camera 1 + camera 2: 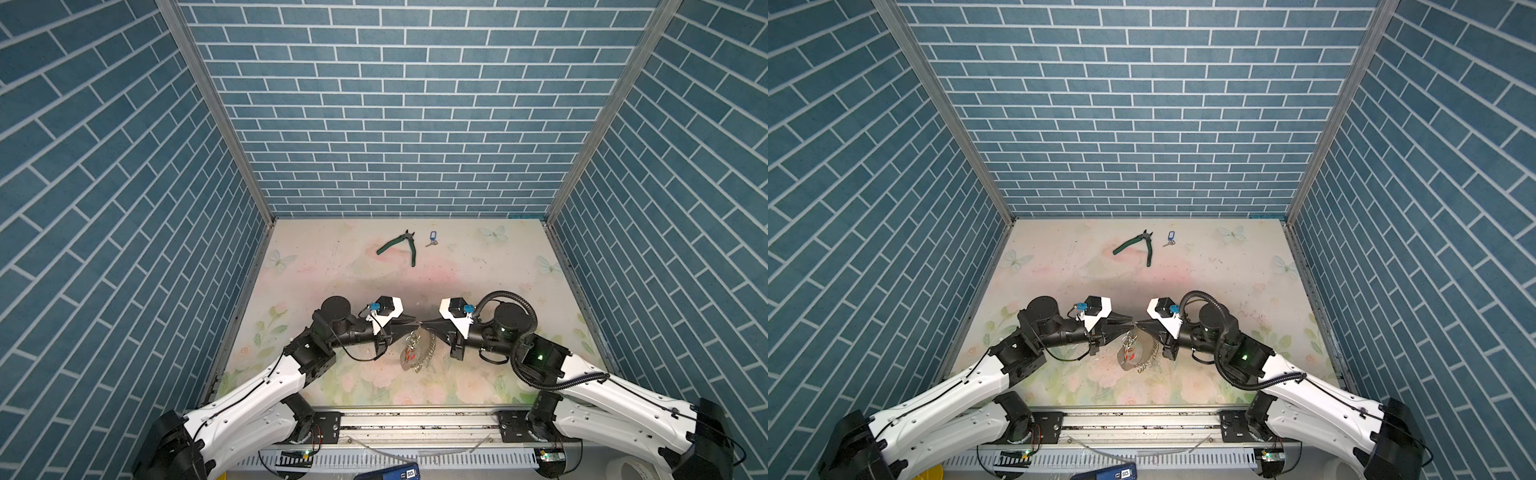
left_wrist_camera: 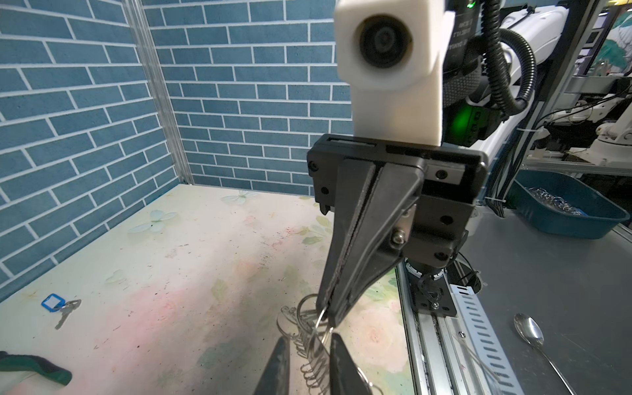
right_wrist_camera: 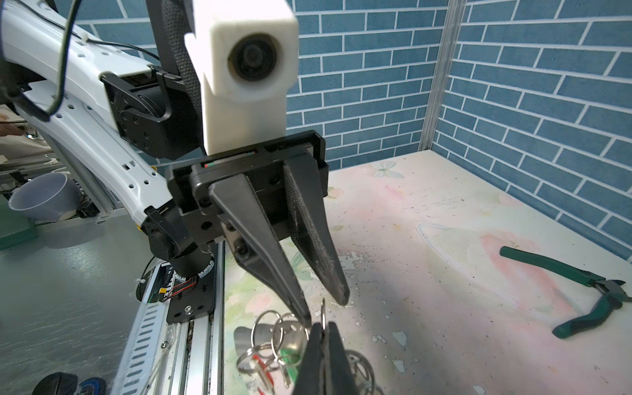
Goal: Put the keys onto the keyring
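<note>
The keys [image 1: 432, 240] [image 1: 1170, 239], one small silvery key on a blue tag with a white window, lie flat at the far end of the table [image 1: 498, 286]. They are just beside the green pliers [image 1: 400, 248], whose handles are spread, and they are well apart from both arms, with nothing touching them. The left wrist view shows them alone on the bare table. The keyring [image 1: 430, 352] [image 1: 1152, 353] is near the front of the table, just below the spot where the two grippers meet tip to tip in both top views. It is a grey hoop edged with small rings [image 2: 318, 371], and a key with a red tag [image 3: 261, 368] is bunched against it. I cannot tell whether its lower end rests on the table. The right gripper [image 2: 330, 318] has its jaws pressed tight together on one of the small rings at the keyring's upper end. The thin edge of that ring pokes out past its tips in the right wrist view. The left gripper [image 3: 323, 307] faces it with its jaws a little apart, one on each side of the pinched ring and clamping nothing. Its nearer finger [image 3: 302, 309] comes down right at the bunched rings, though I cannot tell whether it touches them.
</note>
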Motion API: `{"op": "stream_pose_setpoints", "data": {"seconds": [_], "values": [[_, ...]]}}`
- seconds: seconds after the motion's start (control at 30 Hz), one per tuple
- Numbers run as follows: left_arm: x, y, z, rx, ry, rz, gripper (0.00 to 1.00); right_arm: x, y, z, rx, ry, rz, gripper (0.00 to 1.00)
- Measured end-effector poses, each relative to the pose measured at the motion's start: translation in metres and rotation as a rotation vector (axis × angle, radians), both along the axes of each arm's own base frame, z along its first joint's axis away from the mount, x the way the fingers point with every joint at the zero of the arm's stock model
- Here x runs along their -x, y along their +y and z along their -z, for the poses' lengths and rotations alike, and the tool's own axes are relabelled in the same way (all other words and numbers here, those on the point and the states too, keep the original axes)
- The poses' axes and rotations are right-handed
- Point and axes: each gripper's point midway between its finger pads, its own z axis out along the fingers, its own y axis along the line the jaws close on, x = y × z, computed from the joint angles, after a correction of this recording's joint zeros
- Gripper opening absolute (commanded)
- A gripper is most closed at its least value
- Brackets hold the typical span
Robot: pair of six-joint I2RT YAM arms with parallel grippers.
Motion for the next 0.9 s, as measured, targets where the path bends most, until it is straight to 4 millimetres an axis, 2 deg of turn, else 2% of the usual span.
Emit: {"op": "stream_pose_setpoints", "data": {"seconds": [0.2,0.3,0.53,0.67,0.9], "values": [[-0.003,0.004,-0.008,0.029,0.007,-0.013,0.29,0.0,-0.001,0.0,0.002,-0.019,0.001,0.0],[-0.006,0.006,-0.013,0.048,0.005,-0.022,0.29,0.0,-0.003,0.002,0.003,-0.02,0.007,0.0],[-0.001,0.002,-0.009,0.053,0.031,0.034,0.29,-0.001,-0.004,0.001,0.0,-0.026,0.008,0.0],[0.003,0.0,-0.011,0.062,0.028,0.069,0.26,0.0,-0.003,-0.002,-0.011,-0.031,0.001,0.0],[0.003,-0.004,-0.001,0.043,0.06,0.094,0.21,0.001,-0.003,-0.007,-0.028,-0.041,-0.002,0.0]]}}
